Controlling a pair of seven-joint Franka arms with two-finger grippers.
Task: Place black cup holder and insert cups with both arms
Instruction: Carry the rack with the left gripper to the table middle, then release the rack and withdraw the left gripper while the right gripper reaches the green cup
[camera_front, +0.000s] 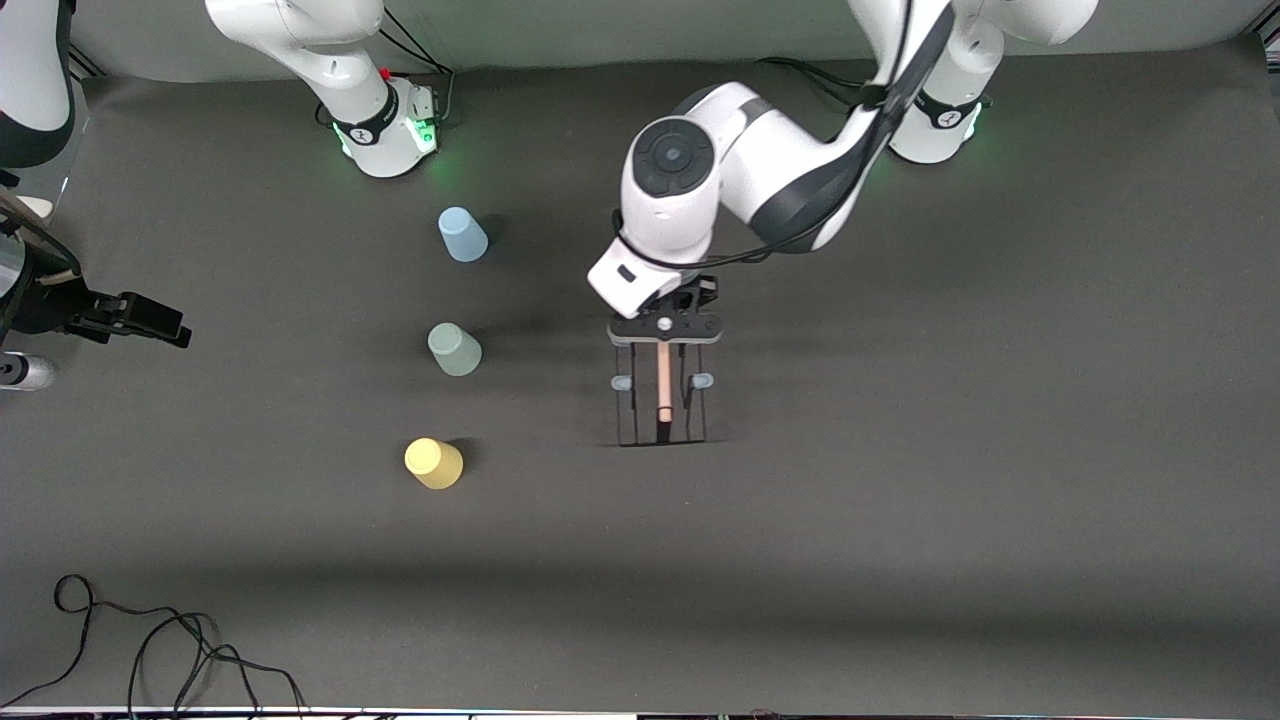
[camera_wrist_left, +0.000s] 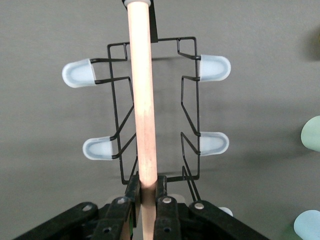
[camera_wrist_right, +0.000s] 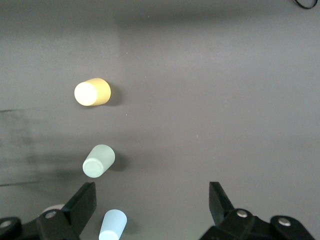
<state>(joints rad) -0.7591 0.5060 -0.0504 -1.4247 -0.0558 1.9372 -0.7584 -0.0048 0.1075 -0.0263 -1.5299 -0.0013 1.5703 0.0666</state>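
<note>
The black cup holder hangs upright from my left gripper, in the air above mid-table. My left gripper is over it, shut on the wooden handle, which runs between the fingers; pale-tipped pegs stick out on both sides. Three cups sit upside down in a row toward the right arm's end: light blue nearest the bases, grey-green in the middle, yellow nearest the camera. My right gripper waits high above the table, open and empty, with the blue cup below it.
The dark mat covers the whole table. A black cable coils at the front corner on the right arm's end. The two green-lit bases stand along the table's robot edge.
</note>
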